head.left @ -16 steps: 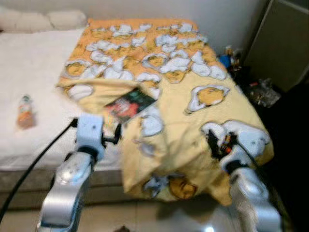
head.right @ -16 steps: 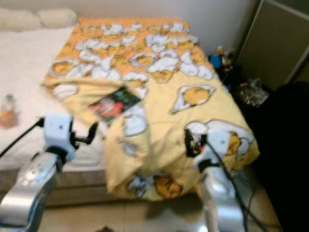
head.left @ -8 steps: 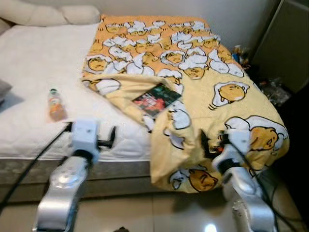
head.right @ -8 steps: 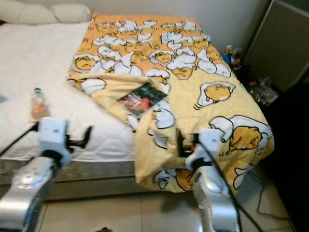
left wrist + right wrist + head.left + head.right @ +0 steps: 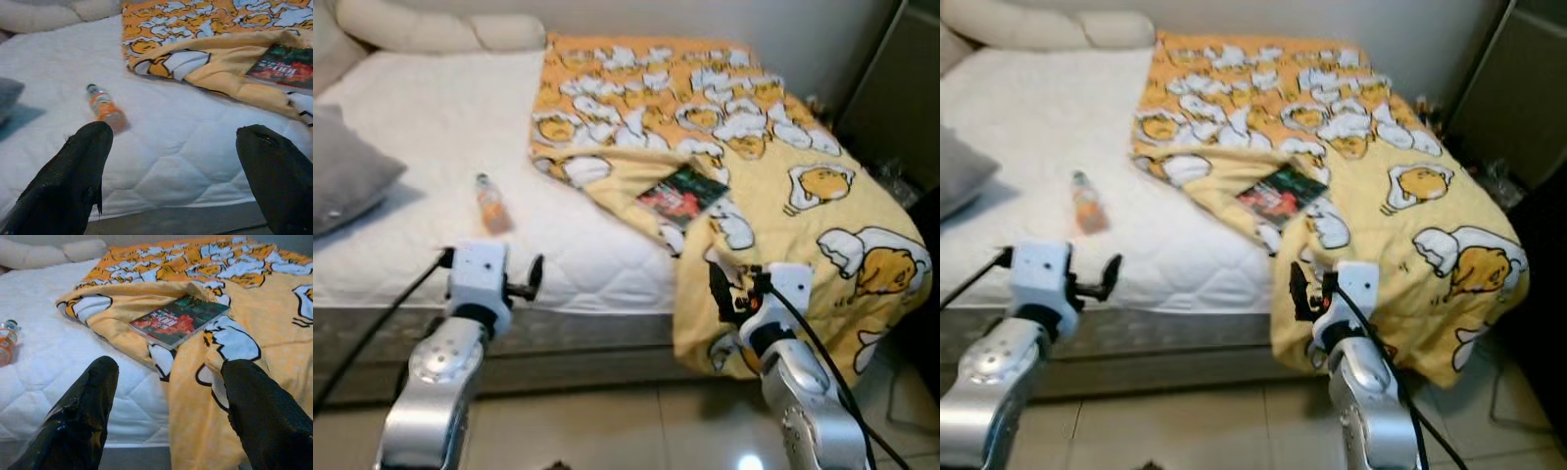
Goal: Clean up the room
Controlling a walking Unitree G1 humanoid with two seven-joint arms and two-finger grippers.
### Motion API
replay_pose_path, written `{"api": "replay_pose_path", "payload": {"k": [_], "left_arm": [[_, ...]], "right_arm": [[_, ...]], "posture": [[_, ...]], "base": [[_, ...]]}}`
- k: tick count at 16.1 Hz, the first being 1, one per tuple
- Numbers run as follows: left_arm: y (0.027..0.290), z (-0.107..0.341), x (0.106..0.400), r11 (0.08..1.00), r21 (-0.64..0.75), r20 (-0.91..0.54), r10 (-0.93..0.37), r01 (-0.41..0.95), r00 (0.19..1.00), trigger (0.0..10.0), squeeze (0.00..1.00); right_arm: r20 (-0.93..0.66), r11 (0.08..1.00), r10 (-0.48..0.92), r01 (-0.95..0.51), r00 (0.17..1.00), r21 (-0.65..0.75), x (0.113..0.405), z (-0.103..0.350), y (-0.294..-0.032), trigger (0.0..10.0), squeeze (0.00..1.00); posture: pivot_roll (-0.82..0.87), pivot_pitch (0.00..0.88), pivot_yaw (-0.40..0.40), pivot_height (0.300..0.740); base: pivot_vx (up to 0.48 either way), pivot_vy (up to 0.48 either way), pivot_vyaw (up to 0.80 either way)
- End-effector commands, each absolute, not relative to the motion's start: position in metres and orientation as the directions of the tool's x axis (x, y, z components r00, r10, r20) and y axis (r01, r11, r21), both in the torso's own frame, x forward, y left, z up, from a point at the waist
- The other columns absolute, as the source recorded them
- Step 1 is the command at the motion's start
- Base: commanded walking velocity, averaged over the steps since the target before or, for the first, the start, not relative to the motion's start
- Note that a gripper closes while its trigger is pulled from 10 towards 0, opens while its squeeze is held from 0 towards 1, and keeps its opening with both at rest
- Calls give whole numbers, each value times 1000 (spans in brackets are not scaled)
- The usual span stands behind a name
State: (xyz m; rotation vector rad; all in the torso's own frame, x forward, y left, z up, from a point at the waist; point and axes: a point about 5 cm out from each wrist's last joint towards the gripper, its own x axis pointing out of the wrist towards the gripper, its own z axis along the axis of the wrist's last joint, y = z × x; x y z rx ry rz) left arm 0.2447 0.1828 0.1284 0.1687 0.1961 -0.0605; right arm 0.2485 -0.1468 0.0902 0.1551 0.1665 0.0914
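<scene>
A yellow blanket [image 5: 793, 137] printed with cartoon eggs covers the right half of a white mattress [image 5: 421, 127] and hangs over its near edge. A dark book [image 5: 683, 191] with a red and green cover lies on a fold of the blanket. On the bare mattress, left of the book, an orange drink bottle [image 5: 490, 205] lies on its side. My left gripper [image 5: 176, 171] is open, in front of the bed's near edge and short of the bottle [image 5: 105, 106]. My right gripper [image 5: 168, 401] is open too, low before the hanging blanket, with the book [image 5: 181, 319] beyond it.
A grey pillow [image 5: 347, 181] lies at the left of the bed, and cream pillows [image 5: 431, 29] line the wall end. A dark cabinet [image 5: 901, 88] and clutter stand right of the bed. Tiled floor [image 5: 607, 431] runs before the bed frame.
The whole view has swung left, so the bed and blanket sit further right and the grey pillow has come into sight. Both arms stay raised, with nothing in either gripper.
</scene>
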Motion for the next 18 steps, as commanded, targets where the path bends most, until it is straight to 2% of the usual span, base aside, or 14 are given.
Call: {"api": "replay_pose_path", "payload": {"k": [1,18], "left_arm": [[175,130,246,982,156,-191,-73,104,979,10000,0],[175,128,241,984,153,-194,-56,87,979,10000,0]], "right_arm": [[-160,988,75,-51,984,147,248,90,-156,10000,0],[-159,986,121,-100,980,133,249,90,-151,10000,0]], "posture": [[35,0,5,740],[62,0,-20,740]], "base": [[0,394,0],[0,393,0]]}}
